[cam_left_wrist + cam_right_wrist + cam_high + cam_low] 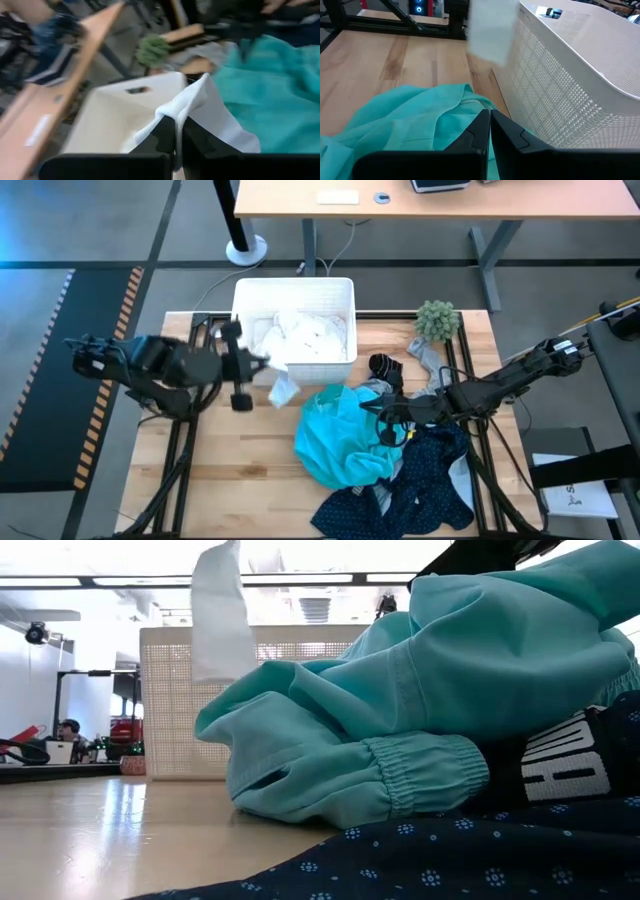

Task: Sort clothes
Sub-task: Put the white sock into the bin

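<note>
My left gripper (252, 370) is shut on a white cloth (283, 388) and holds it by the near left corner of the white basket (240, 305). The cloth also shows in the left wrist view (205, 107) and in the low view (220, 610). My right gripper (378, 410) is shut at the right edge of the teal garment (335, 435), which lies heaped on the table. A navy dotted garment (430, 480) lies near it. More white clothes (310, 338) lie in the basket. My left gripper pinches a fold of the white cloth (176, 116) between its two shut fingers. The rest of the cloth hangs below the fingers, clear of the table and beside the basket wall. My right gripper comes level from the table's right. Its shut fingertips (482, 122) are on the teal garment's edge (470, 102). The fingers hide how much fabric lies between them. The garment's bulk rests on the table.
A fuzzy green plant (437, 320) stands at the far right of the table. A grey garment (425, 355) and a black one (383, 366) lie beside it. Black fabric with white lettering (560, 765) lies under the teal heap. Bare wood (230, 470) shows at the near left.
</note>
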Controlling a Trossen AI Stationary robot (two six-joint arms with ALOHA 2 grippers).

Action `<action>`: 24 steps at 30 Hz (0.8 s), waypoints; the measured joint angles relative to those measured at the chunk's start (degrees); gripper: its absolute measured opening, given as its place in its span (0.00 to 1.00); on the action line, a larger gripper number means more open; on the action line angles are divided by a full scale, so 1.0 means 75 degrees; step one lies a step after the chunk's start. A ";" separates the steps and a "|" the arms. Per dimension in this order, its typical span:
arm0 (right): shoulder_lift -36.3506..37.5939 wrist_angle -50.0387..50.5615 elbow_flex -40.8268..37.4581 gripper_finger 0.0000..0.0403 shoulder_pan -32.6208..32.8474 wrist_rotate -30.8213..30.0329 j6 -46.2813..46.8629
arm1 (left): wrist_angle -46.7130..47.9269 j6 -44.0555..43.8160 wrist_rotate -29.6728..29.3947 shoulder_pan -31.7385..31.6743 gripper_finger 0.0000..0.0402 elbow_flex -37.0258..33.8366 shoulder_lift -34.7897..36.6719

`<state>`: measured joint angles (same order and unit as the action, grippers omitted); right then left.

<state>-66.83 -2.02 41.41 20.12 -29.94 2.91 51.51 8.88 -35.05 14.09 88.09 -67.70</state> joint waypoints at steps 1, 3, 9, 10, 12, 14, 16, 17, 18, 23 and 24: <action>0.0000 0.0002 0.0000 0.00 0.0000 0.0000 0.0001 | -0.0137 0.0248 -0.0003 -0.0179 0.00 0.0078 0.0000; 0.0000 -0.0001 0.0000 0.00 0.0000 -0.0001 0.0002 | -0.0480 0.0812 -0.0009 -0.0529 0.00 0.0190 0.0000; 0.0000 -0.0001 0.0000 0.00 -0.0001 0.0001 0.0007 | -0.1892 0.1915 0.0888 -0.1762 0.00 0.0358 0.0003; 0.0000 0.0000 0.0000 0.00 -0.0003 0.0001 0.0007 | -0.2040 0.1986 0.1168 -0.2014 0.00 0.0371 0.0000; -0.0042 -0.0026 0.0003 0.00 -0.0002 -0.0002 0.0007 | -0.2314 0.2079 0.1702 -0.2559 0.00 0.0382 -0.0026; -0.0104 -0.0003 0.0003 0.00 -0.0003 -0.0002 0.0001 | -0.2576 0.2133 0.2321 -0.3149 0.00 0.0394 -0.0058; -0.0205 -0.0071 0.0005 0.00 -0.0003 -0.0005 0.0004 | -0.2756 0.2150 0.2946 -0.3751 0.00 0.0394 -0.0131; -0.0248 -0.0063 0.0009 0.00 -0.0003 -0.0002 0.0004 | -0.2906 0.2138 0.3204 -0.4043 0.00 0.0394 -0.0186; -0.0302 -0.0052 0.0009 0.00 -0.0003 -0.0003 0.0007 | -0.2983 0.2118 0.3407 -0.4327 0.00 0.0394 -0.0236; -0.0582 -0.0272 0.0009 0.00 -0.0003 -0.0002 0.0010 | -0.3023 0.1676 0.4544 -0.5591 0.00 0.0394 -0.0623; -0.0623 -0.0322 0.0009 0.00 -0.0003 -0.0005 0.0010 | -0.2943 0.1579 0.4768 -0.5776 0.00 0.0394 -0.0722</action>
<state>-71.50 -4.43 41.47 20.10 -29.98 2.99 29.44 20.72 0.71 -29.23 91.05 -73.12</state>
